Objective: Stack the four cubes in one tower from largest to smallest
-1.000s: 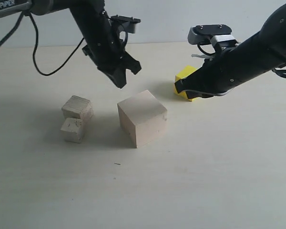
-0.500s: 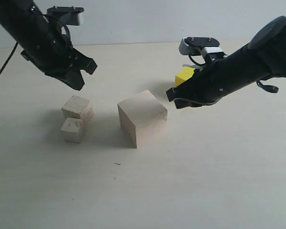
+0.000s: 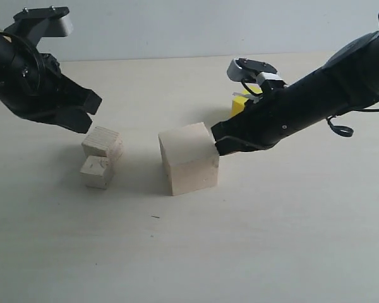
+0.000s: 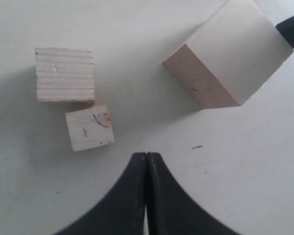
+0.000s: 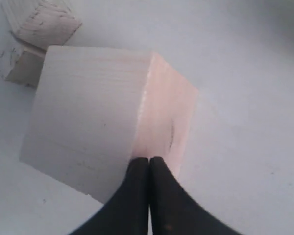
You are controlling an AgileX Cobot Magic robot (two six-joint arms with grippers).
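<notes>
The large pale wood cube [image 3: 188, 158] [image 4: 230, 56] [image 5: 103, 127] sits mid-table. My right gripper [image 3: 218, 146] [image 5: 149, 159] is shut, its tip pressed against that cube's right side. Behind the right arm a corner of the yellow cube [image 3: 239, 104] shows. At the left the striped-grain cube [image 3: 102, 142] [image 4: 65, 74] [image 5: 41, 22] touches the small chipped cube [image 3: 96, 172] [image 4: 89, 128] [image 5: 19, 66] in front of it. My left gripper [image 3: 82, 123] [image 4: 146, 155] is shut and empty, hovering just above and left of the striped cube.
The pale tabletop [image 3: 271, 240] stretches wide in front of the cubes. A small dark speck [image 3: 155, 217] lies on it near the large cube. The right arm [image 3: 316, 95] covers most of the yellow cube.
My left arm swung far to the left, ending over the two small cubes. My right gripper came forward and left from the yellow cube onto the large cube, which turned slightly.
</notes>
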